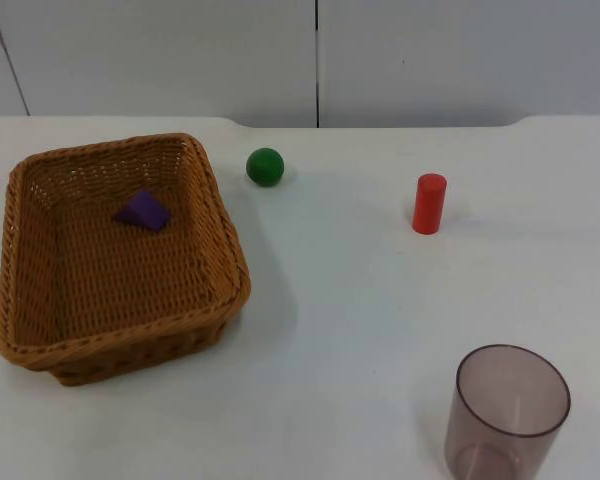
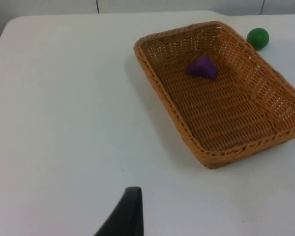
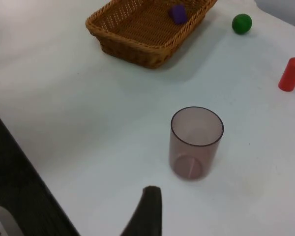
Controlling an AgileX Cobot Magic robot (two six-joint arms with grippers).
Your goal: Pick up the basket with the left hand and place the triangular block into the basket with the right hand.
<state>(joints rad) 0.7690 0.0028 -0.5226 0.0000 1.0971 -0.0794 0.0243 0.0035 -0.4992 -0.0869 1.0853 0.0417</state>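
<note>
My left hand above bare tabletop, grip state unclear. My right hand near cup, grip unclear. Basket rests on tabletop; purple triangular block inside. Green ball, red cylinder apart.

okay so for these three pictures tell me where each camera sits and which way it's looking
Top view: fixed above the table, looking down and forward at the basket, purple triangular block, green ball, red cylinder and clear cup, with the grey wall behind.
Left wrist view: on the left arm, looking along its claw; one black fingertip shows, basket ahead.
Right wrist view: on the right arm, looking along its claw; one black fingertip shows, cup nearest.
Shared: all three show the basket with the block inside.
</note>
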